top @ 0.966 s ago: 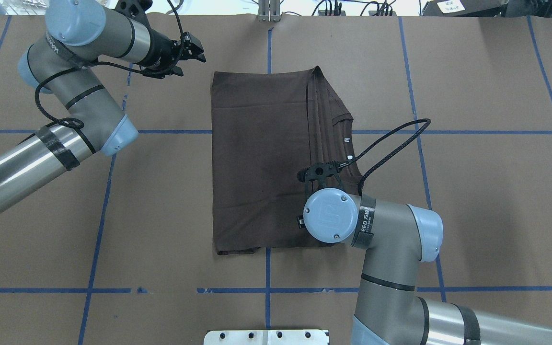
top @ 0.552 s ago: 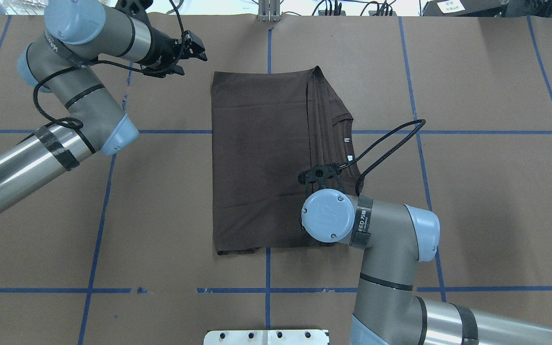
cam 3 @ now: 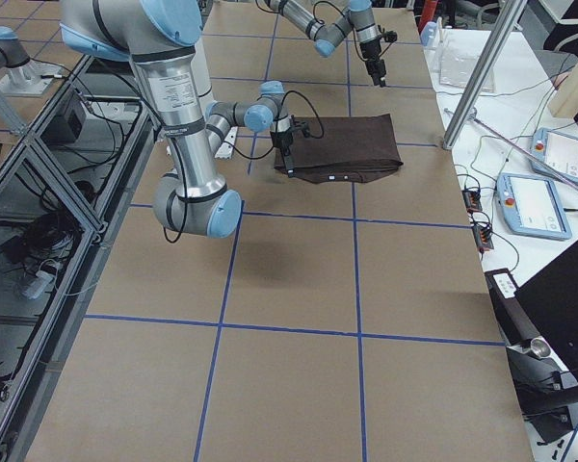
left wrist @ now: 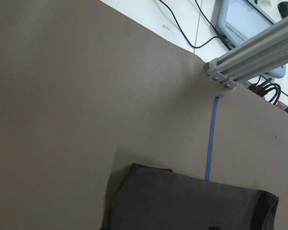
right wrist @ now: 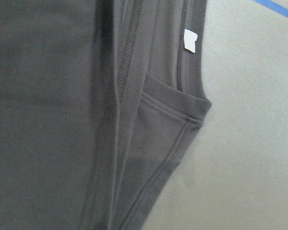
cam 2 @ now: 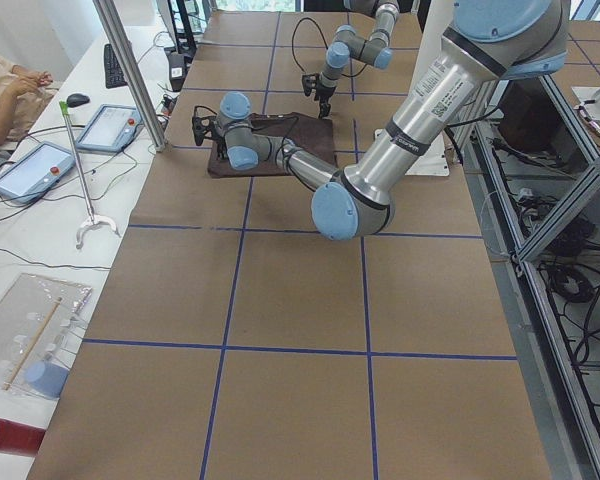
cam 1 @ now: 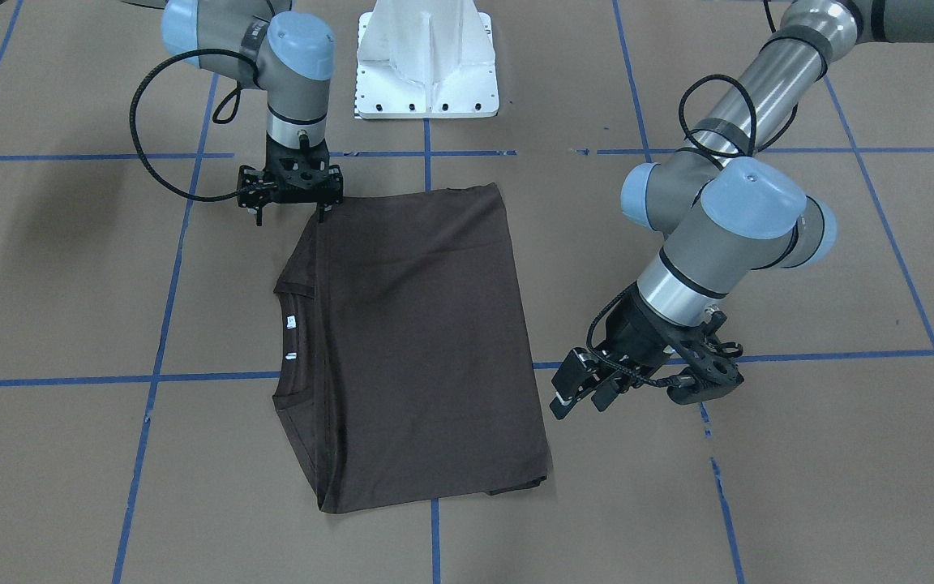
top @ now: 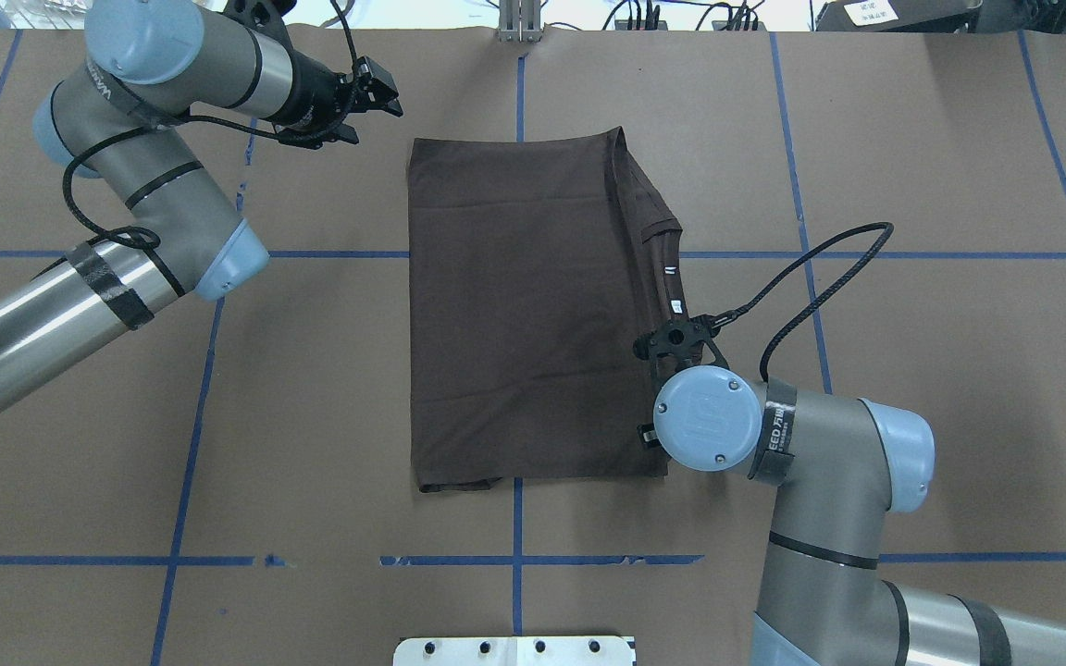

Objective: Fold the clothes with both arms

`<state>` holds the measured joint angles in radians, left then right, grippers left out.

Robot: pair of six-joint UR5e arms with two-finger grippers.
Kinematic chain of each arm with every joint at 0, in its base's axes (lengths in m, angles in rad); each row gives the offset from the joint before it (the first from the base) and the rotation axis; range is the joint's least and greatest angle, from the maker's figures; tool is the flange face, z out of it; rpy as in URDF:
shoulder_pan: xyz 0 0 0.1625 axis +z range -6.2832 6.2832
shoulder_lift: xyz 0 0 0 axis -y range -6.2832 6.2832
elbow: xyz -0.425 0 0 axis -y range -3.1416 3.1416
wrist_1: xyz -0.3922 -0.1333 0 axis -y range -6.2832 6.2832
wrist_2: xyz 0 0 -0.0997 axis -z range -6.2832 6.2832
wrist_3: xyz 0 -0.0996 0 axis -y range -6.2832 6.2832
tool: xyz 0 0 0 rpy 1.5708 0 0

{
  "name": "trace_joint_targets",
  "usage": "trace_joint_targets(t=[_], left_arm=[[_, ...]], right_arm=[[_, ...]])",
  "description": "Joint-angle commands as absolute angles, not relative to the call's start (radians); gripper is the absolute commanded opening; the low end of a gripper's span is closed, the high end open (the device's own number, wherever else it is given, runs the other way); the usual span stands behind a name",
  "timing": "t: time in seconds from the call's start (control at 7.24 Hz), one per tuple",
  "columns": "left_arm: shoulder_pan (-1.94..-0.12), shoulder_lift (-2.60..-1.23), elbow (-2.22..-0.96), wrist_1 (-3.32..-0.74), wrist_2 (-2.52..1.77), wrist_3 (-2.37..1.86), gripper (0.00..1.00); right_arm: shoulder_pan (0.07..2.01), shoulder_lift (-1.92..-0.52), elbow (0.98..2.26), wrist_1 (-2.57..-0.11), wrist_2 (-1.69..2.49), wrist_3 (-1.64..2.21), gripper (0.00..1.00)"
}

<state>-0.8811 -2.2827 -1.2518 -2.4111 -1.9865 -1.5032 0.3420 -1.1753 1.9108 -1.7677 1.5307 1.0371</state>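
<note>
T-shirt [top: 514, 314] is lying folded mid-table, long axis running away from the robot. Right gripper [cam 1: 291, 212] — jaws wide, empty — is hovering at its near collar-side corner; left gripper [cam 1: 580, 396], parted, is hanging just off the far corner.

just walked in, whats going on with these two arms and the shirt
A silver-grey left robot arm and right robot arm are folding a dark brown short-sleeved T-shirt on a brown table. The shirt lies flat in a rectangle, with the white neck tags on one long edge. The right arm's black two-finger gripper hangs open over the tag-side corner nearest the robot. The left arm's black gripper, also open, hovers beside the opposite edge.
</note>
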Motion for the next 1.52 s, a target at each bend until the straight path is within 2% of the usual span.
trace_joint_targets(t=[0.0,0.28,0.55,0.83,1.1,1.24,1.38], left_arm=[[-0.881,-2.284,-1.264,-2.410,-1.987,-1.505,0.74],[-0.881,-2.284,-1.270,-2.410,-1.987,-1.505,0.74],[-0.881,-2.283,-1.275,-2.410,-1.985,-1.505,0.74],[-0.879,-2.284,-1.276,-2.411,-1.985,-1.523,0.74],[-0.876,-2.284,-1.282,-2.411,-1.985,-1.535,0.74],[-0.874,-2.284,-1.284,-2.411,-1.985,-1.543,0.74],[-0.874,-2.284,-1.284,-2.411,-1.985,-1.551,0.74]], right_arm=[[0.333,-1.149,1.928,-1.763,1.526,1.107,1.00],[0.284,-1.127,1.924,-1.721,1.520,1.440,1.00],[0.267,-1.175,1.902,-1.516,1.517,1.812,0.99],[0.268,-1.187,1.875,-1.456,1.499,2.117,0.90],[0.267,-1.193,1.850,-1.443,1.496,2.146,0.85],[0.267,-1.193,1.847,-1.442,1.496,2.146,0.75],[0.273,-1.193,1.845,-1.443,1.496,2.138,0.55]])
